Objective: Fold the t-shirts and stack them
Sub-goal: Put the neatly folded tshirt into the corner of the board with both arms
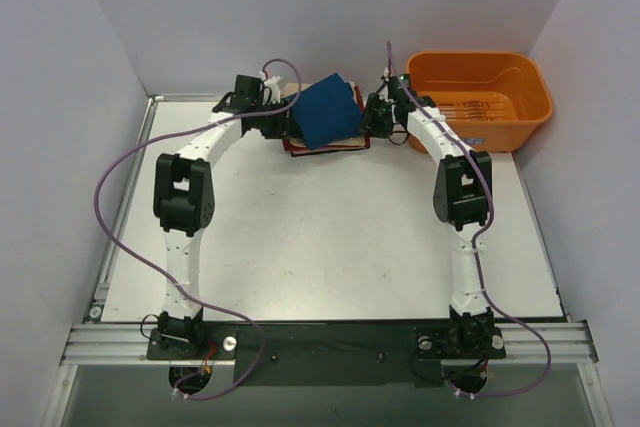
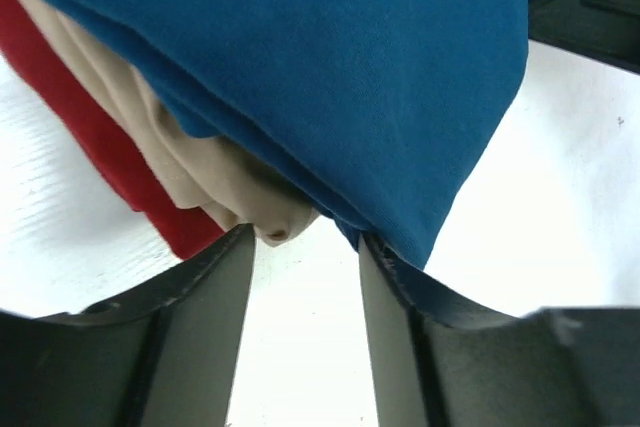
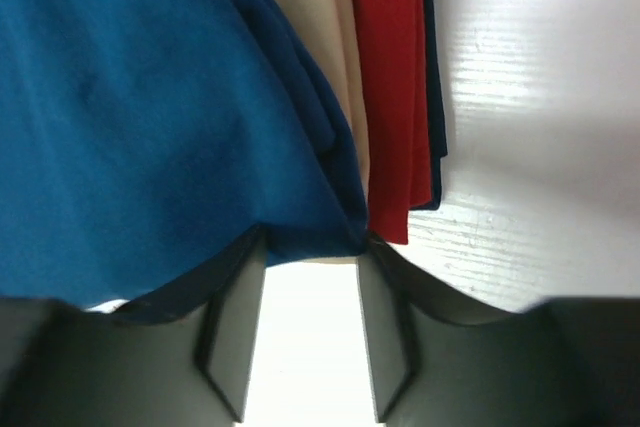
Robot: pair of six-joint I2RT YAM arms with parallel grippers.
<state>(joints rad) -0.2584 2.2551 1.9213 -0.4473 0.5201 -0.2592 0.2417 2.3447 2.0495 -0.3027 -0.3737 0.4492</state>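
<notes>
A folded dark blue t-shirt (image 1: 328, 113) lies, turned at an angle, on top of a stack at the back middle of the table. Under it are beige (image 2: 200, 162), red (image 2: 90, 117) and dark (image 3: 432, 77) folded shirts. My left gripper (image 1: 283, 119) is at the stack's left side. It is open (image 2: 305, 239), with the blue cloth (image 2: 330, 67) draped over one fingertip and bare table in the gap. My right gripper (image 1: 371, 117) is at the stack's right side. It is also open (image 3: 312, 245), and the blue shirt's edge (image 3: 150, 127) hangs across its tips.
An orange plastic tub (image 1: 478, 97) stands at the back right, close behind my right arm. White walls close in the table (image 1: 320, 237) at the back and on both sides.
</notes>
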